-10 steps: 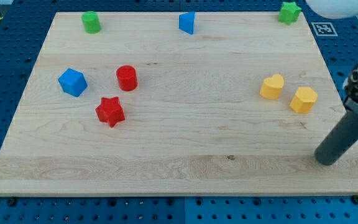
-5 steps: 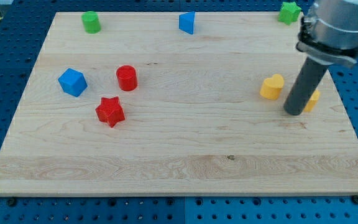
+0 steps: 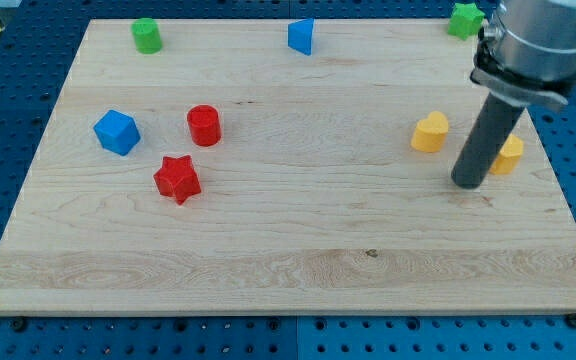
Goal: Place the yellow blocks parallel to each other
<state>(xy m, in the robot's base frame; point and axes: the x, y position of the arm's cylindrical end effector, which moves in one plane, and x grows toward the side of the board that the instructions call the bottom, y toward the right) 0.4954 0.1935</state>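
A yellow heart-shaped block (image 3: 430, 132) lies at the view's right on the wooden board (image 3: 288, 260). A second yellow block (image 3: 509, 154) lies to its right, partly hidden behind my rod, so its shape is unclear. My tip (image 3: 468, 183) rests on the board just left of and below that second yellow block, below and right of the heart. The rod rises up and right from the tip.
A blue cube (image 3: 117, 132), a red cylinder (image 3: 204, 125) and a red star (image 3: 177, 179) lie at the left. A green block (image 3: 147, 35), a blue block (image 3: 301, 36) and a green block (image 3: 464, 19) sit along the top edge.
My tip swept from the lower right up to the yellow blocks. The heart has shifted slightly up and left; the other yellow block has shifted right.
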